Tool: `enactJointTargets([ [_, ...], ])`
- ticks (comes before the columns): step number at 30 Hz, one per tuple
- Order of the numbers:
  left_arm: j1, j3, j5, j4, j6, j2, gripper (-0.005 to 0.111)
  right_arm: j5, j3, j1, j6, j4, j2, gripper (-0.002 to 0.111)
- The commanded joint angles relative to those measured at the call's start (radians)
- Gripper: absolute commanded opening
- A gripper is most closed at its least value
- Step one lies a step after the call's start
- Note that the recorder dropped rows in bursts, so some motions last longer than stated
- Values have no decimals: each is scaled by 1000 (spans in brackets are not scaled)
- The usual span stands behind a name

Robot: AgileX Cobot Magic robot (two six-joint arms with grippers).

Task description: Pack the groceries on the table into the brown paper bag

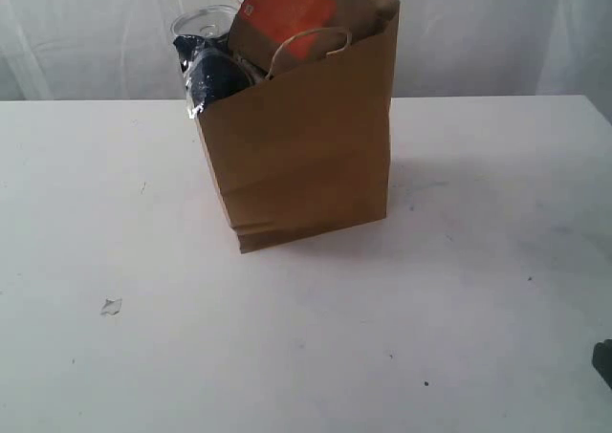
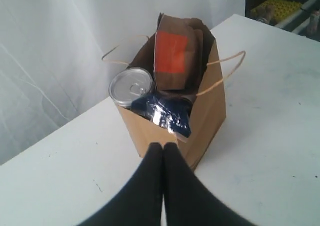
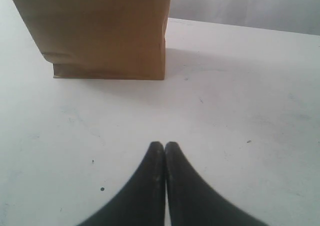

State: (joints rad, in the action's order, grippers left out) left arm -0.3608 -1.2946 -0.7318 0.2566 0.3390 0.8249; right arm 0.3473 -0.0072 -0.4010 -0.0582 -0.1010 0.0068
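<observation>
Pouch [image 1: 287, 10], can [image 2: 130, 85] and packet [image 2: 167, 115] stand upright in the bag [image 1: 306, 156], likely so everything fits, while left claw [image 2: 163, 146] and right claw [image 3: 165, 145], each pressed together and empty, hang near it.

The left gripper [image 2: 163, 146] is showing two matte black fingers [image 2: 142, 191], smooth and curved, each tapering to a rounded tip, with only a hairline seam running between them. The right gripper [image 3: 165, 145] is looking the same: plain black, horn-shaped, catching a faint sheen along its inner edges. In the exterior view a dark body fragment [image 1: 603, 361] is peeking in at four o'clock.
</observation>
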Motion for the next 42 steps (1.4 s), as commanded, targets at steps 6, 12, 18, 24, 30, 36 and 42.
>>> enactJointTargets([
  [6, 0, 313, 92, 71, -133, -298, 0, -5, 7, 3, 10, 0, -7, 0],
  [12, 0, 347, -130, 127, -182, -357, 0, -5, 7, 3, 10, 0, -7, 0],
  [18, 0, 349, -196, 118, -182, -364, 0, -5, 7, 3, 10, 0, -7, 0],
  [24, 0, 354, -32, 65, -176, -364, 0, -5, 7, 3, 10, 0, -7, 0],
  [30, 0, 538, 312, 95, -107, -407, 0, -5, 7, 3, 10, 0, -7, 0],
  [36, 0, 903, 622, 41, -119, -542, 0, -5, 7, 3, 10, 0, -7, 0],
  [42, 0, 1161, 716, -136, -294, -664, 0, -5, 7, 3, 10, 0, -7, 0],
])
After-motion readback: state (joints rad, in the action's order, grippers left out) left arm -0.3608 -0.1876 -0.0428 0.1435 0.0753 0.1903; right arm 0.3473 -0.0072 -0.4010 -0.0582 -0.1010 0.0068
